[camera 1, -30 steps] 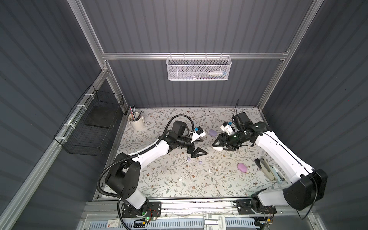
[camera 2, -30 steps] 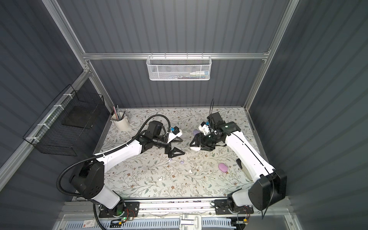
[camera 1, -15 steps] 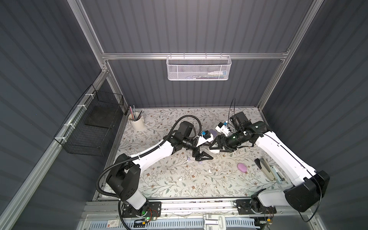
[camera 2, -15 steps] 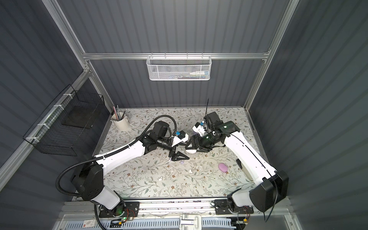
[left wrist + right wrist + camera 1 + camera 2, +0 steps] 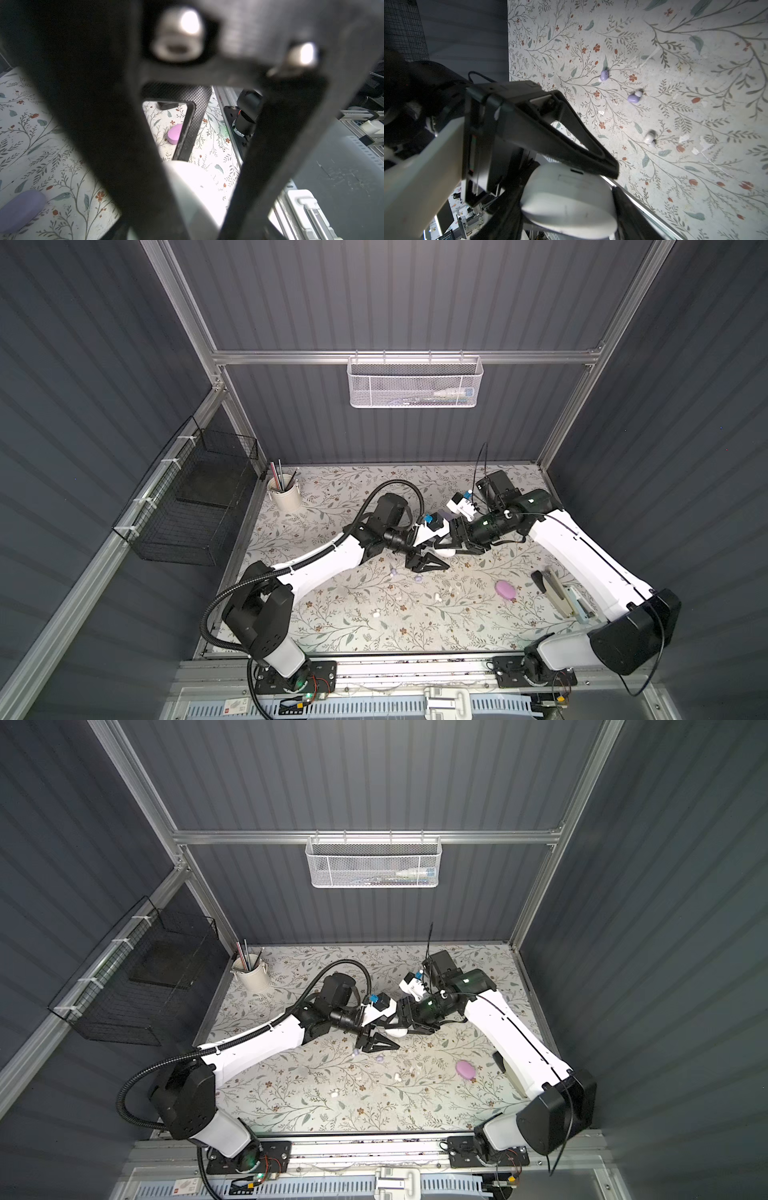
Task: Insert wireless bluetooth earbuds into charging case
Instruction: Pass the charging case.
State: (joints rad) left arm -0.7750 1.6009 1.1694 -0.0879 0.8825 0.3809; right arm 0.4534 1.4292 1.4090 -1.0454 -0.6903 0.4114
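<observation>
My right gripper (image 5: 455,545) (image 5: 566,207) is shut on a white oval charging case (image 5: 445,549) (image 5: 571,199), held just above the table's middle. My left gripper (image 5: 432,558) (image 5: 380,1040) has reached the same case. One of its fingers (image 5: 583,153) lies against the case's upper edge and the other finger is hidden. Two lavender earbuds (image 5: 604,75) (image 5: 633,97) and a white earbud (image 5: 649,138) lie loose on the floral covering in front of the grippers. They show in a top view too: a lavender earbud (image 5: 393,571), a second lavender earbud (image 5: 419,578) and a white earbud (image 5: 437,598).
A pink shut case (image 5: 505,590) (image 5: 175,134) lies to the front right. A lavender case (image 5: 20,207) lies beside the left gripper. A stapler and tools (image 5: 557,597) lie under the right arm. A pen cup (image 5: 284,493) stands at the back left, by a black wire basket (image 5: 195,506).
My left arm has swung right, up to the case in the right gripper, and its jaws have narrowed. The right gripper has shifted slightly left with the case.
</observation>
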